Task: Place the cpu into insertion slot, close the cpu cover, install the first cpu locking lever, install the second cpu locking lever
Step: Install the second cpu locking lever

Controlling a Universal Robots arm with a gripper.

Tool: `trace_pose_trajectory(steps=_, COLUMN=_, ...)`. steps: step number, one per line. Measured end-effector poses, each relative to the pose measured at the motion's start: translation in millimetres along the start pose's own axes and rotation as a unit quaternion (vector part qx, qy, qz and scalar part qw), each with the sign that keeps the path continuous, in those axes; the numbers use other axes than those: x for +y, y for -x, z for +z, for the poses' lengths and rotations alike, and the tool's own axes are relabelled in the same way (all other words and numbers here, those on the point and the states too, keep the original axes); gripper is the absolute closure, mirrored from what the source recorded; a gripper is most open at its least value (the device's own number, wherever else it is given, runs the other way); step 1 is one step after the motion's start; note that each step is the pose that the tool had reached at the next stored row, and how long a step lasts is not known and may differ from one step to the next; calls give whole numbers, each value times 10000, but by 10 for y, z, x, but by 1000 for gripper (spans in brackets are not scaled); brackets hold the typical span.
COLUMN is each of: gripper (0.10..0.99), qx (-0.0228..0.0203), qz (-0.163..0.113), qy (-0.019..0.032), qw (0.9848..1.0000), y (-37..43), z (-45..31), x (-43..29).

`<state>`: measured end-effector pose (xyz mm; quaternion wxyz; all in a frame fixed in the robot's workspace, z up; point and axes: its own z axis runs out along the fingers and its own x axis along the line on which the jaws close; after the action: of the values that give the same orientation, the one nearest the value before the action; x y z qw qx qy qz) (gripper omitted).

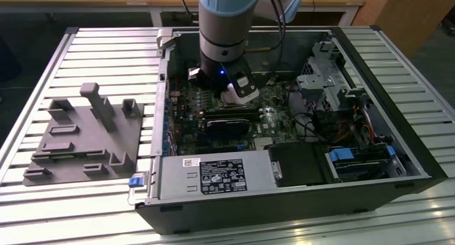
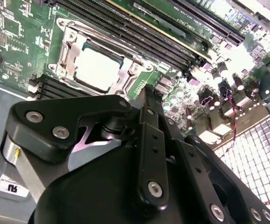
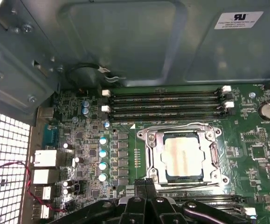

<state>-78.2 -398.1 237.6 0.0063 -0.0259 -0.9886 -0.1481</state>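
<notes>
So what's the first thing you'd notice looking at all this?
Probably the big robot arm reaching down into the open computer case on the slatted table. Up close, in both wrist views, the pale cpu shines in its socket, with the silver cpu cover framing it, just ahead of the black gripper.

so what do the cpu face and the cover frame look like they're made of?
The cpu: pale, matte silvery-tan face with a soft even sheen, likely brushed metal. The cpu cover: thin bright silver frame with sharp glints on its edges, looks like bare stamped steel, though plating can't be ruled out.
</notes>
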Motion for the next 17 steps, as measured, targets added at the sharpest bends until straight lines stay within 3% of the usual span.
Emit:
trace_pose_trajectory(steps=3, gripper=980, qx=-11, qz=20, qy=-109, qw=9999, y=0, z=0, x=0)
trace_pose_trajectory(steps=9, gripper=980, qx=-67, qz=140, qy=-477, qw=9987, y=1, z=0, x=0)
trace_pose_trajectory(steps=13, gripper=980, qx=-69, qz=143, qy=-501, qw=9986, y=6, z=-1, x=0)
trace_pose_trajectory(steps=17, gripper=980, qx=-69, qz=146, qy=-512, qw=9986, y=93, z=-1, x=5)
